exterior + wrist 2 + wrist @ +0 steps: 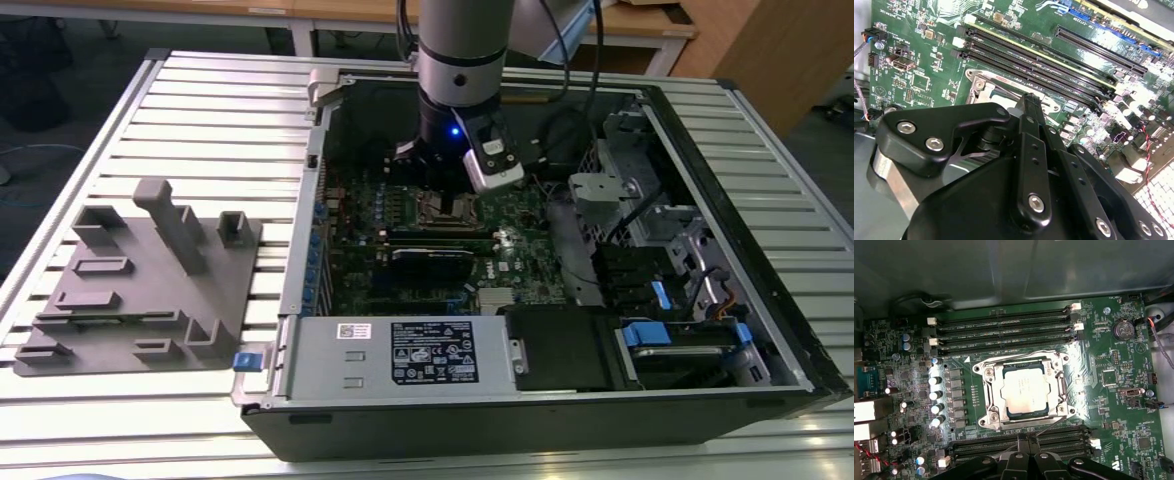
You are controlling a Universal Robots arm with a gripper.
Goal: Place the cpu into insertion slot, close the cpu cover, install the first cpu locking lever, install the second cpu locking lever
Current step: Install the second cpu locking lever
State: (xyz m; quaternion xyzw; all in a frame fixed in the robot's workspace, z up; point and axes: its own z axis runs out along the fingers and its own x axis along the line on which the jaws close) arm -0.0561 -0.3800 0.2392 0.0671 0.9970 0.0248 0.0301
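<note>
CPU [1025,391]: we see it seated flat in the insertion slot [1010,411], silvery-tan top showing, inside the open PC case [747,330] on the slatted table [174,90].
Cover: cpu cover [994,390] lies down around the chip, window framing it.
Levers: one thin wire lever [1050,426] runs at an angle from the socket's edge toward the fingertips; whether it's latched, we can't tell.
Gripper [1026,442]: fingertips drawn together, closed or nearly so, just beside the lever end; we can't confirm it pinches anything.
Step, our read: a locking lever is being installed. To do it well, we'd keep the tips square on the wire & press w/o scraping the memory slots [1004,325] or capacitors [936,395].
Other containers: grey parts fixture [147,280] sits beside the case, pockets look bare but for a thin memory stick in the long slot.
</note>
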